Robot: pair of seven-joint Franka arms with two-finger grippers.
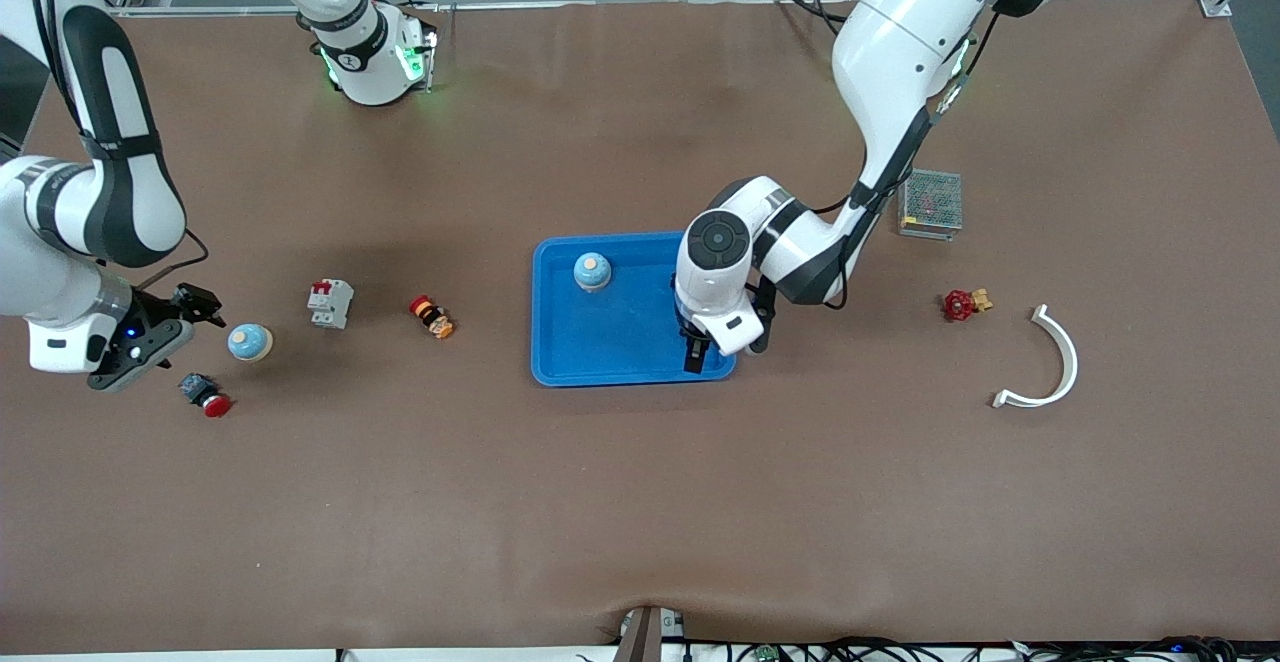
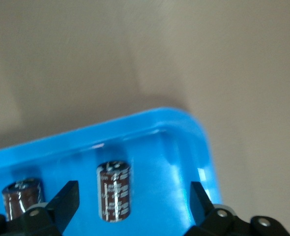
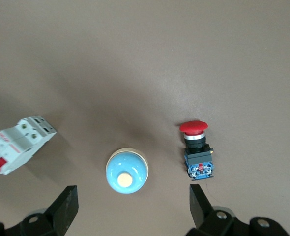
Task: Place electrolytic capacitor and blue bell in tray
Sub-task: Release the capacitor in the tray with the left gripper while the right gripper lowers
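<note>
The bright-blue tray [image 1: 620,342] lies mid-table. One blue bell [image 1: 592,271] with a tan button stands in it. My left gripper [image 1: 695,354] hangs over the tray's corner nearest the left arm's end, open. In the left wrist view [image 2: 132,194] a dark brown electrolytic capacitor [image 2: 113,191] lies in the tray [image 2: 150,118] between the open fingers, untouched; a second capacitor [image 2: 21,196] lies beside it. A second blue bell [image 1: 249,342] stands on the table toward the right arm's end. My right gripper [image 1: 193,320] hovers beside it, open and empty [image 3: 133,196]; the bell [image 3: 127,171] shows just ahead of the fingers.
Near the second bell are a red push button [image 1: 206,395], a white circuit breaker [image 1: 330,303] and a small orange-black part [image 1: 432,318]. Toward the left arm's end lie a red valve [image 1: 963,304], a white curved piece [image 1: 1050,362] and a mesh-covered box [image 1: 931,203].
</note>
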